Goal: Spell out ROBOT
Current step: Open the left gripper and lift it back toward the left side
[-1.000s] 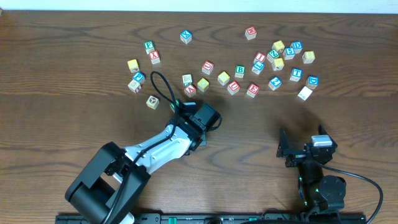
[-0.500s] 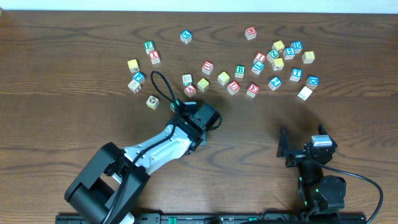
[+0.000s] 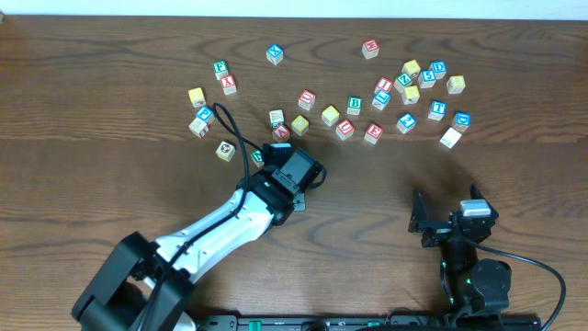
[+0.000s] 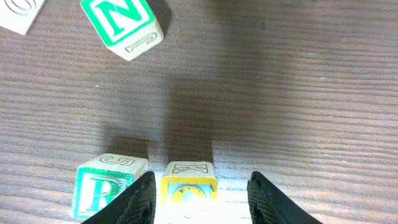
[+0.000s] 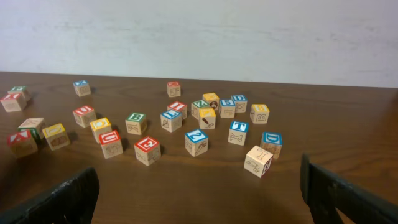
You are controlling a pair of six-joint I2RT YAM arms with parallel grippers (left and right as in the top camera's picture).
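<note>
In the left wrist view my left gripper [image 4: 202,190] is open, with its jaws either side of a yellow O block [image 4: 188,186]. The left jaw sits between that block and a green R block [image 4: 102,186] right beside it; the right jaw stands clear of the O block. A green N block [image 4: 121,25] lies farther ahead. In the overhead view the left gripper [image 3: 274,152] is at the near edge of the scattered blocks, with the green N block at its left and the O block hidden under it. My right gripper [image 3: 450,221] is open and empty near the front.
Several letter blocks lie scattered across the far half of the table, among them a green B [image 3: 354,105], a blue T [image 3: 437,109] and a red A [image 3: 281,131]. The right wrist view shows the same B [image 5: 135,122] and T [image 5: 238,132].
My left arm has risen a little. The right arm has not moved.
</note>
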